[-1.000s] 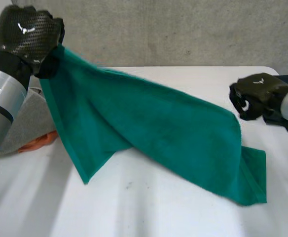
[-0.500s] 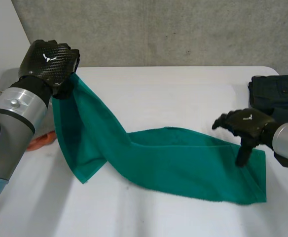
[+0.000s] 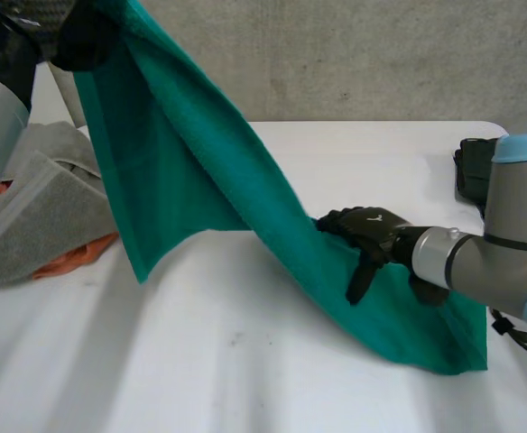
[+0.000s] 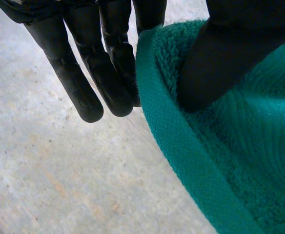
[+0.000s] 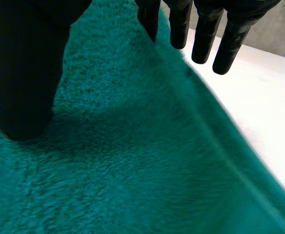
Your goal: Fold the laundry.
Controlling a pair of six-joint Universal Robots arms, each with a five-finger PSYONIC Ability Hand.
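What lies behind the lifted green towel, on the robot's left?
A crumpled grey cloth on the white table, an orange item poking out beneath it. The green towel covers their inner edges, hiding their full extent.

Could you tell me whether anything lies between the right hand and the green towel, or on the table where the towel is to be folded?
Nothing visible does. The right hand rests directly on the towel, and the left hand pinches its raised edge. The grey cloth and dark clothes lie at the table's sides.
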